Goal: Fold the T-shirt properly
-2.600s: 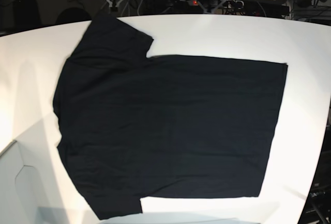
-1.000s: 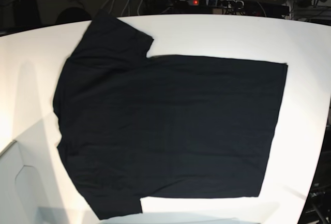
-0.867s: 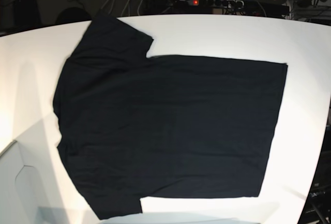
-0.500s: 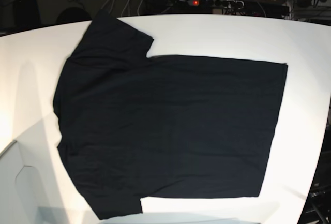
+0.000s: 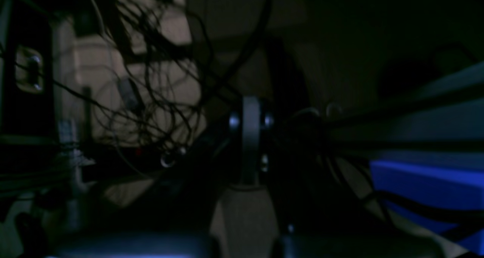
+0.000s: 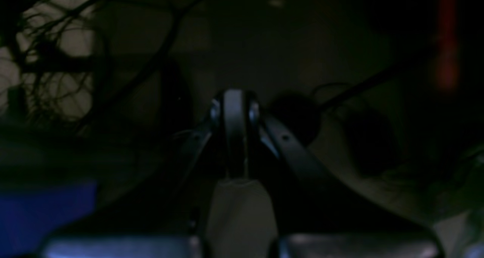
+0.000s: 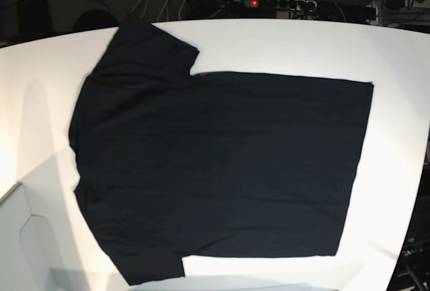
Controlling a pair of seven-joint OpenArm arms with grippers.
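Both pincers — left pincer (image 5: 247,144) and right pincer (image 6: 235,133) — are clenched, empty (aimed off-table). Large plain black cloth T-shirt (image 7: 215,170) lies flat on the white tabletop (image 7: 282,42); a grab may bunch both layers — skewing folds.

L gripper (image 5: 251,144): dark, dim; grey fingers meet in a narrow upright edge w/ round shiny screw heads each side near the tip; pale wedge-shaped base below. R gripper (image 6: 235,133): same build, grey fingers, screw pair by the tip, black angled struts w/ small holes either side, pale base below.
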